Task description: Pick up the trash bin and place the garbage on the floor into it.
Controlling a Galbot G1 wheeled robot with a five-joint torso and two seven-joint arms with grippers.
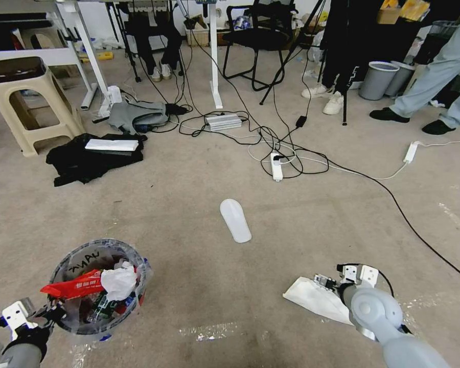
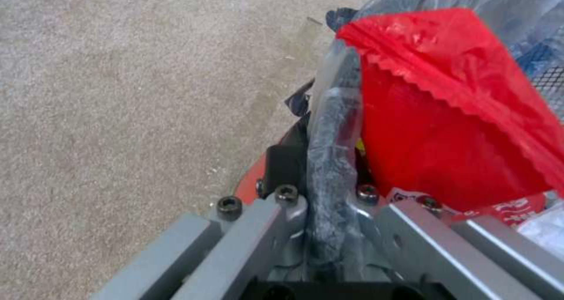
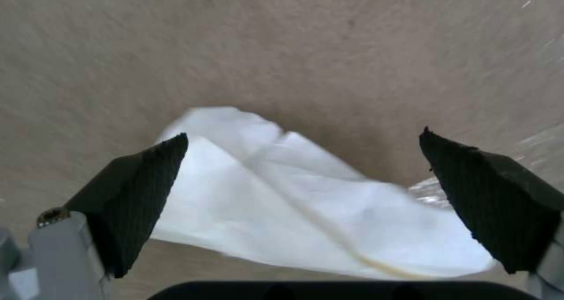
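My right gripper wide open over white paper on floor: light, limp; pinch raised crease. Left gripper clamped on trash bin rim.

The head view looks down and forward over the floor, with the trash bin at seven o'clock and the white paper at five. The left wrist view sits close against the bin's rim — shared with the head view. The right wrist view looks down onto the paper — also shared.
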